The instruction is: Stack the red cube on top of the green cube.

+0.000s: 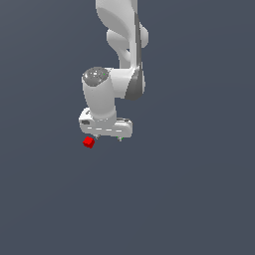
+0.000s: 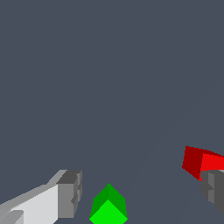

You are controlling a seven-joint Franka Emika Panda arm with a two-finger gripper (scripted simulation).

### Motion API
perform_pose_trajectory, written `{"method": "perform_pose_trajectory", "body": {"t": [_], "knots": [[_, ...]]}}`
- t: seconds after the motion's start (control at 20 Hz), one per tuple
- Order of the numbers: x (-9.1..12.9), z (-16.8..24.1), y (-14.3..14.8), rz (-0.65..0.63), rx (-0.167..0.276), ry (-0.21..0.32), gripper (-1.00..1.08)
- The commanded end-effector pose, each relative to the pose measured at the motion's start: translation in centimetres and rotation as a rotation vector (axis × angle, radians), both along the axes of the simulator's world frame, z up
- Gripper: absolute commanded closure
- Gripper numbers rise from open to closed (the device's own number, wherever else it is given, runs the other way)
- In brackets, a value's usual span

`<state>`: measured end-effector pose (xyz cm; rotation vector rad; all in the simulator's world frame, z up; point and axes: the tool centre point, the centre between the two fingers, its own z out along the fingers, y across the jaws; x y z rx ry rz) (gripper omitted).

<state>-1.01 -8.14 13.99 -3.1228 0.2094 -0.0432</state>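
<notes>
**Hand over both cubes, nothing gripped**

Red cube [image 1: 88,143] sits on the grey surface [image 1: 189,199], at roughly 7 o'clock from the white hand [image 1: 108,137] in the exterior view, just beside one finger. Green cube [image 1: 120,138] mostly hidden under the hand; only a green sliver shows. Wrist view: green cube [image 2: 108,205] lies between the spread fingers [image 2: 69,194], untouched; red cube [image 2: 202,162] sits close by the other finger, outside the gap. Hand open.

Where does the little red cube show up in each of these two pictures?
Exterior view: the red cube sits just below the white hand, toward the exterior view's left.
Wrist view: the red cube is beside one dark finger, partly cut off by the picture's edge.
Shared landmark: the hand itself.
</notes>
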Motion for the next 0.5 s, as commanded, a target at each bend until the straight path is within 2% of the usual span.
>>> {"method": "perform_pose_trajectory", "body": {"t": [0.0, 0.2, 0.45], "knots": [[-1.4, -2.0, -3.7, -0.055, -0.003, 0.009, -0.92], [-3.5, -4.8, -8.6, -0.128, -0.007, 0.021, -0.92], [-5.2, -6.8, -12.1, -0.181, -0.008, 0.029, -0.92]]}}
